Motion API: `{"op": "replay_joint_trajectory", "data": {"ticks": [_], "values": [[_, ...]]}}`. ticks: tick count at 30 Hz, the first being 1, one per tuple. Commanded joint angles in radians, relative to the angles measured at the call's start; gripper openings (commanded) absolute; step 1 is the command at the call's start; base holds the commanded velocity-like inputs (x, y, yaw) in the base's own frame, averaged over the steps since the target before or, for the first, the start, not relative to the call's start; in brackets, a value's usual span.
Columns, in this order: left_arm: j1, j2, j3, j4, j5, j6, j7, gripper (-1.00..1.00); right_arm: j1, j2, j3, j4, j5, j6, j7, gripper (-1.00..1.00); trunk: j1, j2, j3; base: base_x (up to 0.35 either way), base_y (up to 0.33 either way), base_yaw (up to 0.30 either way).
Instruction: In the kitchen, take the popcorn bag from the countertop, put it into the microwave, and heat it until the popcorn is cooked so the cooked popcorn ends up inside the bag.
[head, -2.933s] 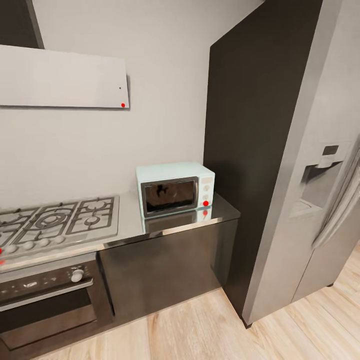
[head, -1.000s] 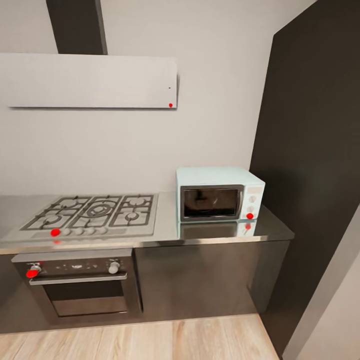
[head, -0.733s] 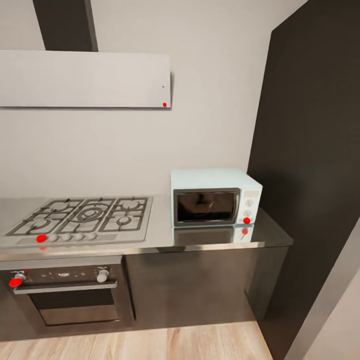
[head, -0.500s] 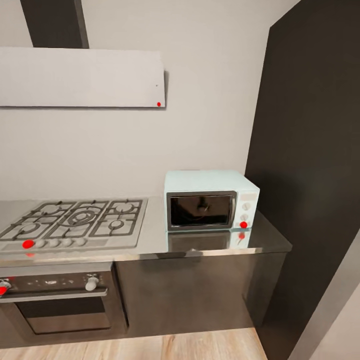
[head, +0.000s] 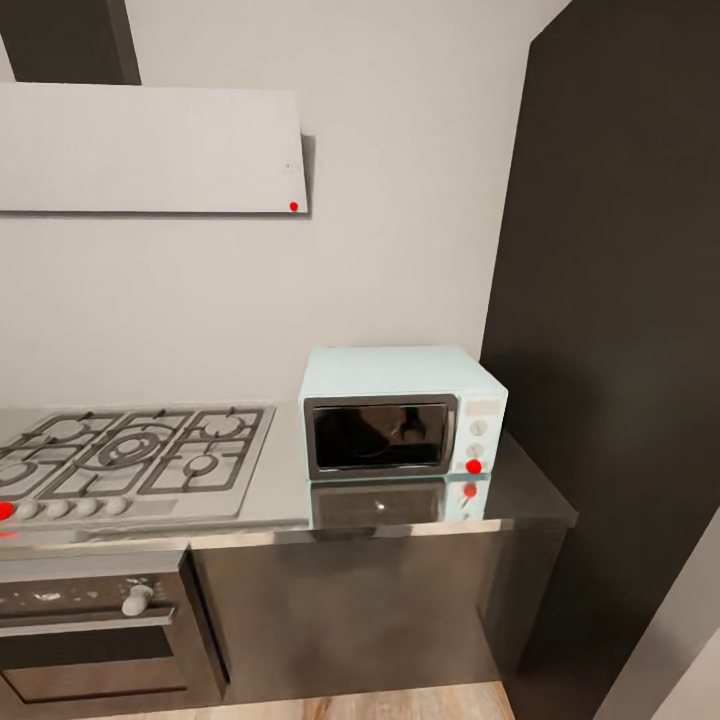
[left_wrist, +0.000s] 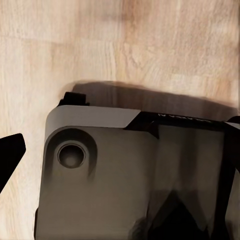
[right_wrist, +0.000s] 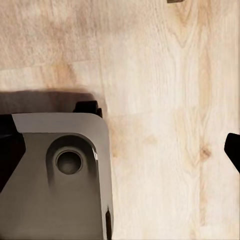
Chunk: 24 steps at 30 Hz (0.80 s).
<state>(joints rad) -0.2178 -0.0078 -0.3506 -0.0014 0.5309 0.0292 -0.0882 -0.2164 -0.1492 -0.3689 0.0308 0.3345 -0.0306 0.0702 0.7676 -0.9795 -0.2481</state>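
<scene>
While the robot faces this stretch of the kitchen, the microwave (head: 403, 412) stands on the countertop (head: 280, 485) ahead, pushed toward the wall and close to the tall dark cabinet panel (head: 610, 330) on its right, with the gas hob (head: 125, 462) beside it on the left and the steel oven (head: 95, 630) set below the hob. Its dark glass door is closed and faces the camera, the white control panel with two knobs and a red dot sitting on its right side. No popcorn bag can be seen on the part of the worktop that shows, so which way it lies from either arm cannot be judged; the relation that can be read is that the microwave sits slightly right of the view's centre, which would seem to favour the right arm for its door. Both wrist cameras look straight down at the wooden floor (right_wrist: 165, 100) and a grey corner of the robot's own base (left_wrist: 115, 175), so the arms appear to hang low, well apart from the worktop. A dark fingertip (left_wrist: 9, 152) shows at the edge of the left wrist view and one (right_wrist: 233, 149) at each side edge of the right one, so the right pair of fingers is spread wide.
</scene>
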Motion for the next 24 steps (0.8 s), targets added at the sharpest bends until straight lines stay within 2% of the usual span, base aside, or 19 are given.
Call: {"op": "replay_joint_trajectory", "data": {"ticks": [1,9,12,15,16,17,18,20,21,24], "values": [[-0.001,0.0,-0.007,0.0,0.011,0.003,-0.002,1.0,-0.001,-0.001,-0.008,0.003,0.008,-0.003,0.002,1.0,0.0,-0.001,-0.001,0.021,-0.019,0.0],[-0.001,0.0,-0.008,0.0,0.011,0.003,-0.002,1.0,-0.001,0.003,-0.01,0.003,0.009,0.002,-0.003,1.0,0.0,-0.001,-0.001,0.003,-0.003,0.0],[-0.001,-0.001,-0.008,0.0,0.011,0.003,-0.002,1.0,-0.001,0.017,-0.009,0.002,0.017,0.009,-0.008,1.0,0.0,-0.001,-0.001,0.0,0.0,0.0],[0.0,-0.001,-0.008,0.0,0.011,0.003,-0.002,1.0,-0.001,0.054,-0.011,-0.001,0.103,0.01,-0.007,1.0,0.0,-0.001,-0.001,0.0,0.0,0.0],[0.0,-0.001,-0.008,0.0,0.011,0.003,-0.002,1.0,-0.001,0.07,-0.013,-0.008,0.157,0.011,-0.006,1.0,0.0,-0.001,-0.001,0.0,0.0,0.0],[0.0,-0.001,-0.008,0.0,0.011,0.003,-0.002,1.0,-0.001,0.079,-0.014,-0.019,0.174,0.011,-0.005,1.0,0.0,-0.001,-0.001,0.0,0.0,0.0],[0.0,-0.001,-0.008,0.0,0.011,0.003,-0.002,1.0,-0.001,0.106,-0.014,-0.07,0.192,0.013,-0.004,1.0,0.0,-0.001,-0.001,0.0,0.0,0.0],[-0.001,-0.001,-0.008,0.0,0.011,0.003,-0.002,1.0,-0.001,0.136,-0.015,-0.173,0.203,0.033,-0.001,1.0,0.0,-0.001,-0.001,0.0,0.0,0.0],[-0.001,-0.001,-0.008,0.0,0.011,0.003,-0.002,1.0,-0.001,0.141,-0.015,-0.207,0.204,0.048,0.0,1.0,0.0,-0.001,-0.001,0.0,0.0,0.0],[-0.001,-0.001,-0.008,0.0,0.011,0.003,-0.002,1.0,-0.001,0.167,-0.013,-0.355,0.205,0.139,0.007,1.0,0.0,-0.001,-0.001,0.0,0.0,0.0]]}}
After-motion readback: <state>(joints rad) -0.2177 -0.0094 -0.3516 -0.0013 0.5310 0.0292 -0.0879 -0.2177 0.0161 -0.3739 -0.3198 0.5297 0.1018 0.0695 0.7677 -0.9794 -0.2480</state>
